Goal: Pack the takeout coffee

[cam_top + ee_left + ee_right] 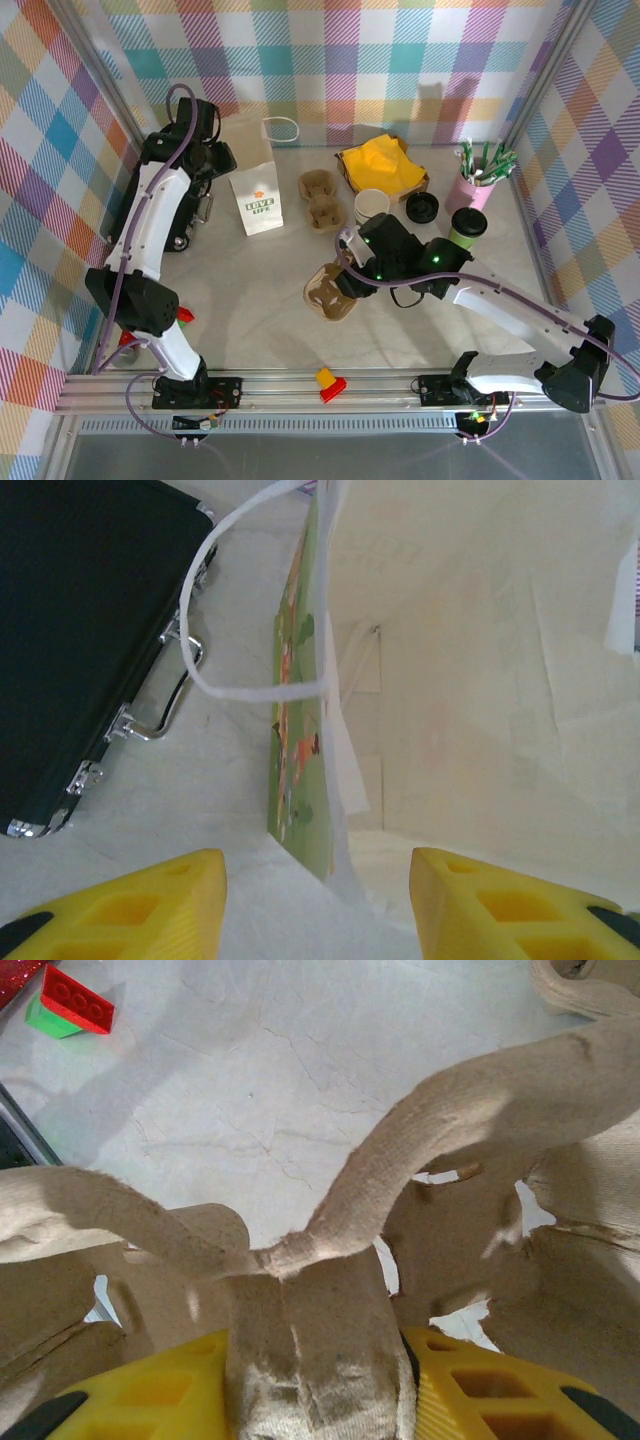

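At the bottom of the right wrist view, the right claw (318,1385) is clenched on the middle rib of a brown pulp cup carrier (480,1110). The yellow fingers (500,1395) pinch it from both sides, so that one's definitely grasping. From the overhead camera the carrier sits around the centre of the table (250,320), a bit below the middle of the frame. It might be slightly lifted or tipped, can't really tell which.

Moving out from there, the takeout coffee (467,227), green cup with its black lid on, stands upright right of centre. It's just below the pink cup of straws (478,178) and well apart from the carrier, with nothing touching it. A loose black lid (422,207) and a cream cup (372,205) sit to its left, and a second carrier (322,197) is beyond those.

Upper left, the left claw (315,872) is released, fingers spread with the rim of the white paper bag (480,680) running between them. There's a black case (80,630) beside the bag.

My read: this is the tray-staging step, coffee not packed yet. The next move probably needs the carrier set down flat within reach of the cup, then let go. After that it's grabbing the green cup by its wall without squashing it and dropping it straight into a pocket. The left side looks ready to hold the bag mouth.
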`<state>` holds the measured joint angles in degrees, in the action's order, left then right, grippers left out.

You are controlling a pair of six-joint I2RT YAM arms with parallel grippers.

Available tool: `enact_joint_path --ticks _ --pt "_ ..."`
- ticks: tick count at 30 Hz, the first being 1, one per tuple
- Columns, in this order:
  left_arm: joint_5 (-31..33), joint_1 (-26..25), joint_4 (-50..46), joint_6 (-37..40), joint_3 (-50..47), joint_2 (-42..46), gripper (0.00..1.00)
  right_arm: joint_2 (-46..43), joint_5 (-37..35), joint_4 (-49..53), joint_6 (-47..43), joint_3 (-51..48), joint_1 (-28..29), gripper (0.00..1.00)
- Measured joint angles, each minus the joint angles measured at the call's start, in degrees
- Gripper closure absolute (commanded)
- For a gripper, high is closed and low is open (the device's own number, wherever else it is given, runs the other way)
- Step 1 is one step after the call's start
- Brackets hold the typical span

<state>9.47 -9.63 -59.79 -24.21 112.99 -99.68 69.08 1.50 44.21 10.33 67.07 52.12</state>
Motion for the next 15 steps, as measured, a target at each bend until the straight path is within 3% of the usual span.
enact_joint_path --ticks 6,15 --pt "0.1 0.4 0.0 0.6 3.4 -4.0 0.52 -0.1 0.0 0.5 0.4 0.0 0.0 0.58" --pt "0.1 0.5 -0.3 1.7 5.3 -8.8 0.78 -0.1 -0.1 1.4 0.4 0.0 0.0 0.58"
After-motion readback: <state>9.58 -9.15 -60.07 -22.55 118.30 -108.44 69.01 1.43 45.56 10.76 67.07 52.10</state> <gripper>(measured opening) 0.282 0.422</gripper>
